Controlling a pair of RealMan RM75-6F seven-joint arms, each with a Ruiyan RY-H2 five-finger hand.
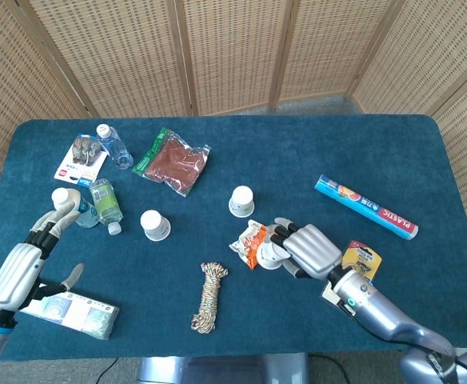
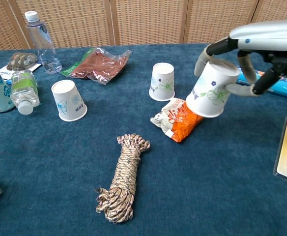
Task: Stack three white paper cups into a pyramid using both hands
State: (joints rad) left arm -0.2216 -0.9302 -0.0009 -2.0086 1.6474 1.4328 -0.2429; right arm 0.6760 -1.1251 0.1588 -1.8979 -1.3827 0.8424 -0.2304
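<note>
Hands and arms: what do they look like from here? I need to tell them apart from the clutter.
Both hands, left and right, have smooth silver-grey back shells and grey fingers with dark joints. The forearms are silver-grey tubes; the right arm's wrist has a dark band with a small green light.

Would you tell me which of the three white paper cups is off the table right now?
The cup held by the right hand, the tilted cup above the orange snack bag. The other two stand upside down on the table.
</note>
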